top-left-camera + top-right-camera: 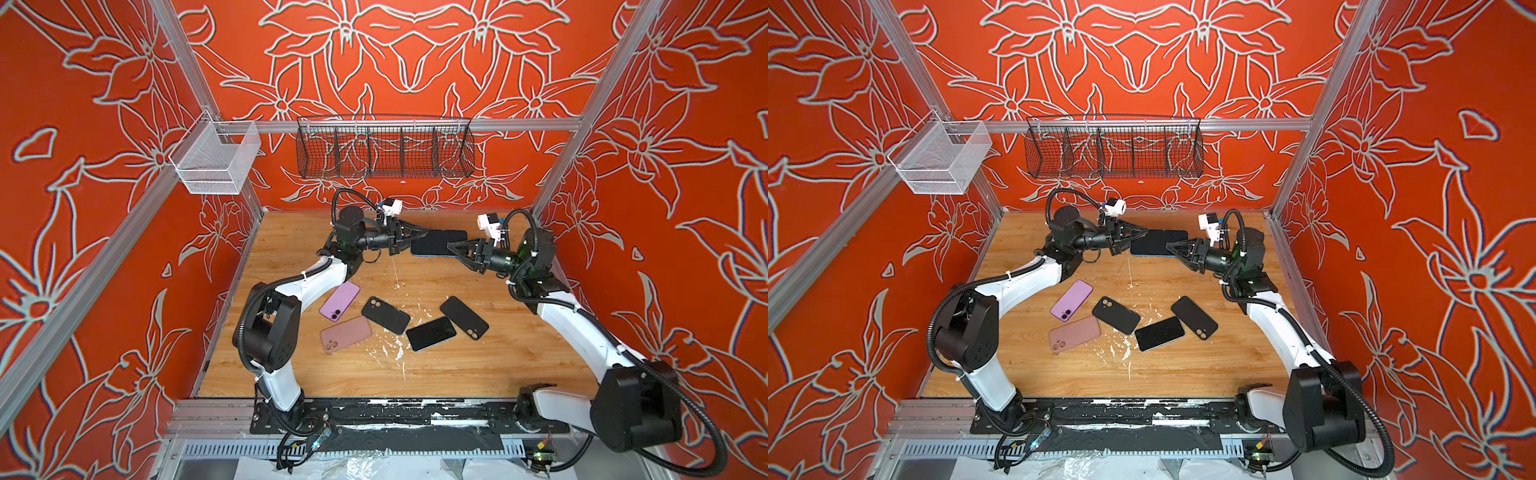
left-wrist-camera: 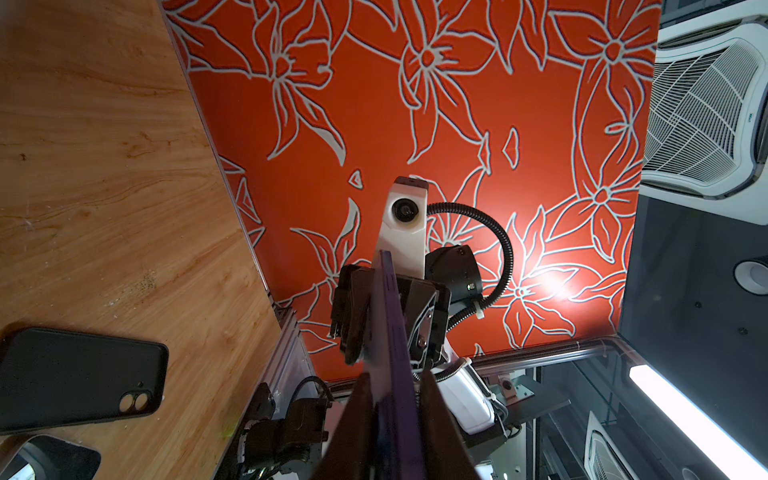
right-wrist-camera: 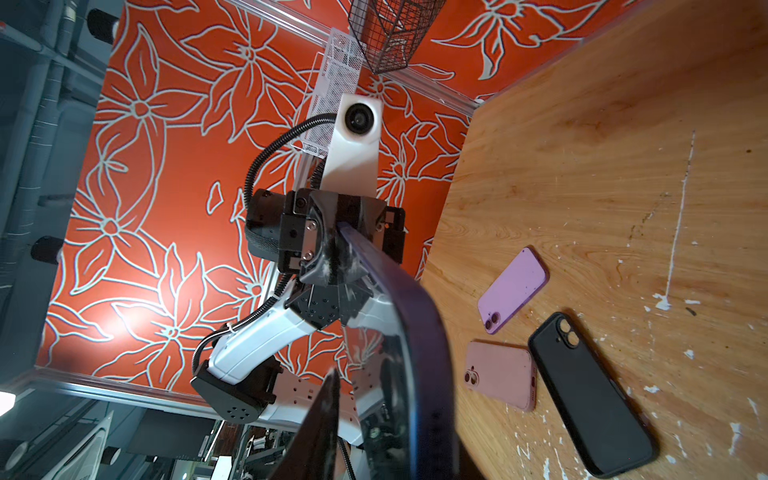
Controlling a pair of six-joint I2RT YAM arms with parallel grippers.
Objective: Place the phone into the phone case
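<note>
- My left gripper [image 1: 424,232] is clenched on one short end of the dark phone [image 1: 439,242]; the left wrist view shows my fingers either side of its thin purple edge
- The dark phone is off the wooden table [image 1: 478,374], screen facing up, over the back part of the table in both top views
- My right gripper [image 1: 451,247] is at the opposite short end with a jaw on either side of it; I cannot tell whether they are pressing on it
- My two grippers face each other along the phone's length
- Nearer the front, flat on the wood and well apart from the dark phone, lie a lilac phone [image 1: 340,301] and a pink phone [image 1: 345,334], camera side up, just beside each other; they could equally be cases
- The first black phone case [image 1: 385,316] lies just right of those two
- A black phone [image 1: 431,333], screen up, lies between it and the second black phone case [image 1: 464,318], close against the second
</note>
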